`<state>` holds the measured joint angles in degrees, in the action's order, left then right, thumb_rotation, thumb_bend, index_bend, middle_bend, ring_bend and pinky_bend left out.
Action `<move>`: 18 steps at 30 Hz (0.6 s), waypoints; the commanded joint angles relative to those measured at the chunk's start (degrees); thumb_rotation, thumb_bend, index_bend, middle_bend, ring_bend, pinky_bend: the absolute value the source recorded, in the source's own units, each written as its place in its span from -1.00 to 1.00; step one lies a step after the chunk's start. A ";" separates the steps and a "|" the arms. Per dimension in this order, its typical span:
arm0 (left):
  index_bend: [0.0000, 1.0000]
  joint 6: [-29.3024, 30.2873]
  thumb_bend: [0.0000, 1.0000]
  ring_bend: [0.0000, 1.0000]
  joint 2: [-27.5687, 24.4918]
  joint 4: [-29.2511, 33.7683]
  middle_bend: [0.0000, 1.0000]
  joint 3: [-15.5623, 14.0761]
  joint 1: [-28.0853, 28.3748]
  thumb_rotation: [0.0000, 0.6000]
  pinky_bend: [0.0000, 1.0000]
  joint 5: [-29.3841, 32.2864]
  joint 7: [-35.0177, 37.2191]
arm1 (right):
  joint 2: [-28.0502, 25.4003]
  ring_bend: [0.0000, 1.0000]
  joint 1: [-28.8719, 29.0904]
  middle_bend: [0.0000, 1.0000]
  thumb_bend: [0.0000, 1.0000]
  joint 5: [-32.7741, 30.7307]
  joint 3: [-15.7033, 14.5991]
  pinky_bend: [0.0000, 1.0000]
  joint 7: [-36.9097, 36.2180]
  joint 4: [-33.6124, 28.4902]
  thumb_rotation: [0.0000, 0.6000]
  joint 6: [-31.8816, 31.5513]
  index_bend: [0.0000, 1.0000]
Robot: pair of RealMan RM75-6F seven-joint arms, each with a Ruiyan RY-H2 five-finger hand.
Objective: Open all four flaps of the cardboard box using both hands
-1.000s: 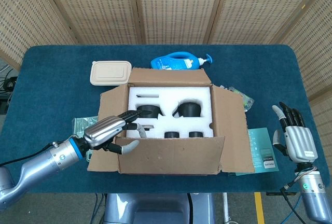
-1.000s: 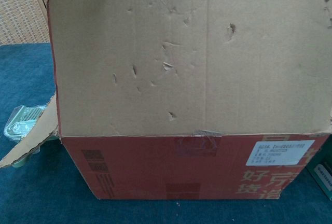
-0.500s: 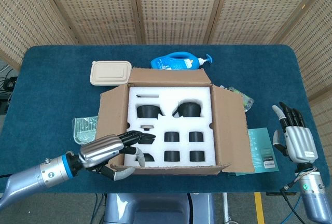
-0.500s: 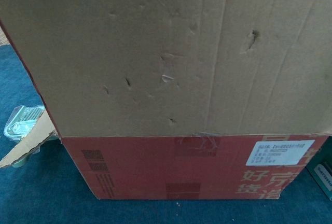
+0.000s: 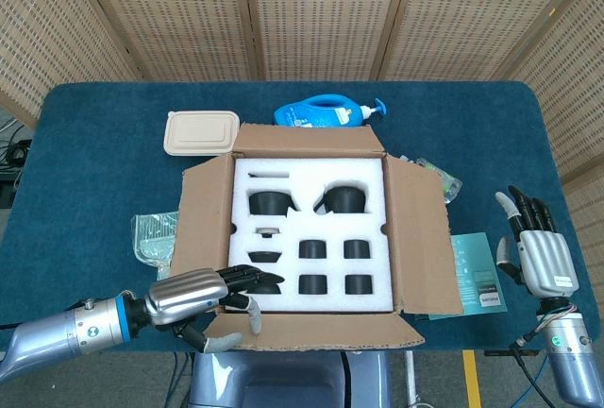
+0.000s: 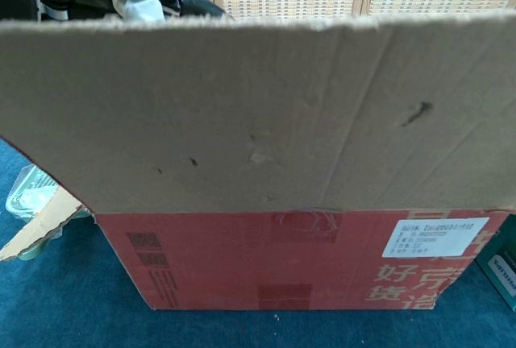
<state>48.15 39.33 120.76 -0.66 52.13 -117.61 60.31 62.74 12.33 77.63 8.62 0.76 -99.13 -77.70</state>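
Brown cardboard box (image 5: 307, 224) sits mid-frame on blue table (image 5: 85, 153), all flaps folded out, white foam insert (image 5: 307, 181) showing. Left hand (image 5: 203, 297), lower left, pinches the near flap (image 5: 326, 331) between thumb below and fingers above. Right hand (image 5: 536, 252), lower right, fingers spread, holds nothing, well apart from box.
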 commanded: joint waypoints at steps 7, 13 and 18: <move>-0.20 -2.23 -0.15 -1.00 0.69 -0.08 -1.00 -2.74 1.99 -0.38 -1.00 0.18 -2.34 | -0.11 -1.00 -0.19 -1.00 0.55 0.17 -0.04 -1.00 -0.68 0.26 1.00 -0.14 -1.00; -0.20 -2.24 -0.16 -1.00 0.83 -0.69 -1.00 -2.79 1.61 -0.39 -1.00 2.01 -6.14 | -0.18 -1.00 -0.27 -1.00 0.55 0.22 -0.08 -1.00 -0.99 0.47 1.00 -0.14 -1.00; -0.34 -0.09 -0.18 -1.00 1.31 -2.53 -1.00 -1.10 -2.57 0.01 -1.00 8.28 -17.05 | -0.13 -1.00 -0.20 -1.00 0.55 0.20 -0.06 -1.00 -1.21 0.78 1.00 0.02 -1.00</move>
<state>46.65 40.27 119.43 -2.85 52.20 -113.13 49.25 62.60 12.12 77.84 8.55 -0.44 -98.36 -77.68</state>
